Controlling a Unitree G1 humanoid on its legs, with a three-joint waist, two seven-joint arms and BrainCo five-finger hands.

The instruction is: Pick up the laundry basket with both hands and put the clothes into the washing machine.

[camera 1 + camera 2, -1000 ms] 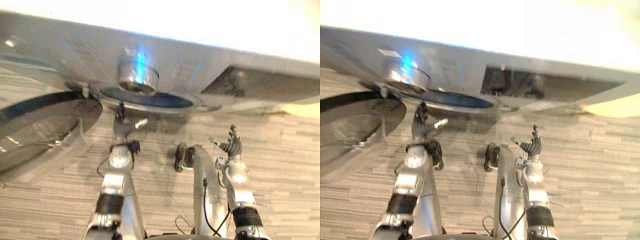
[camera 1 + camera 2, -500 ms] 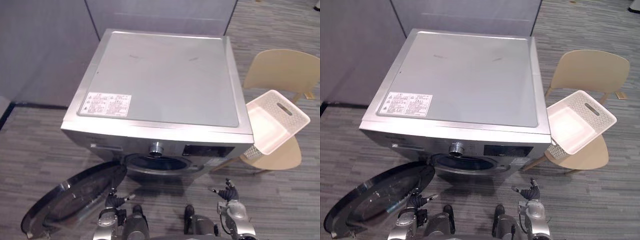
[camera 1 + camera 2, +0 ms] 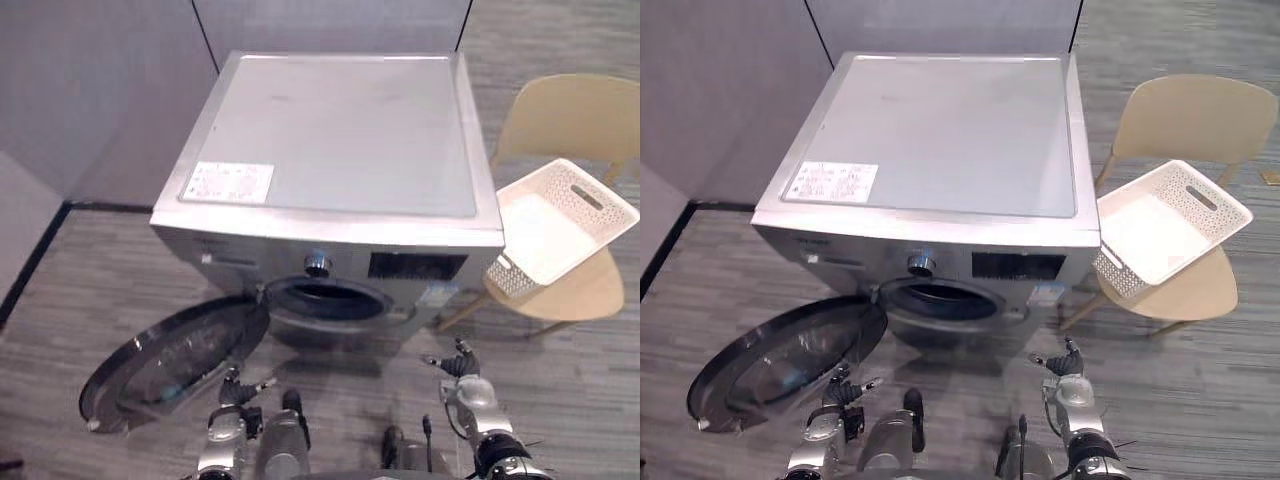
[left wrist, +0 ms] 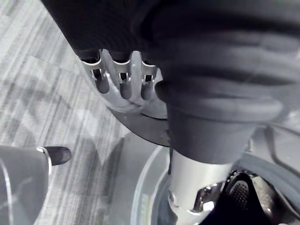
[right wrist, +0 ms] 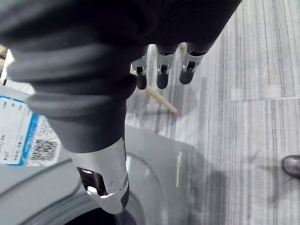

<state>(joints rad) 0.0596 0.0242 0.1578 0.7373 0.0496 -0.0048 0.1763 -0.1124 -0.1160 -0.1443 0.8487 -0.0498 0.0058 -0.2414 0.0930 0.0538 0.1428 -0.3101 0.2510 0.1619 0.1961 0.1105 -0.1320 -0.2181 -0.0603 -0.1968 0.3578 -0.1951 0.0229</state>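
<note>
Laundry basket [image 3: 548,225] tilts on chair [image 3: 565,115] beside washing machine's [image 3: 340,130] right edge.

A grey washer [image 3: 940,140] fills the upper middle of the frame, with a white label [image 3: 832,181] on its top at the left, a knob [image 3: 921,264] on its front and the drum mouth [image 3: 940,300] just below that; its round door [image 3: 780,365] hangs wide open toward the lower left. At the right, a white perforated basket [image 3: 1170,220] sits tilted on the seat of a tan chair [image 3: 1185,120], just beside the washer. Along the bottom edge, the left hand [image 3: 845,392] is beside the door and the right hand [image 3: 1065,362] is lower right of the mouth, both holding nothing over the striped floor [image 3: 1200,400].
</note>
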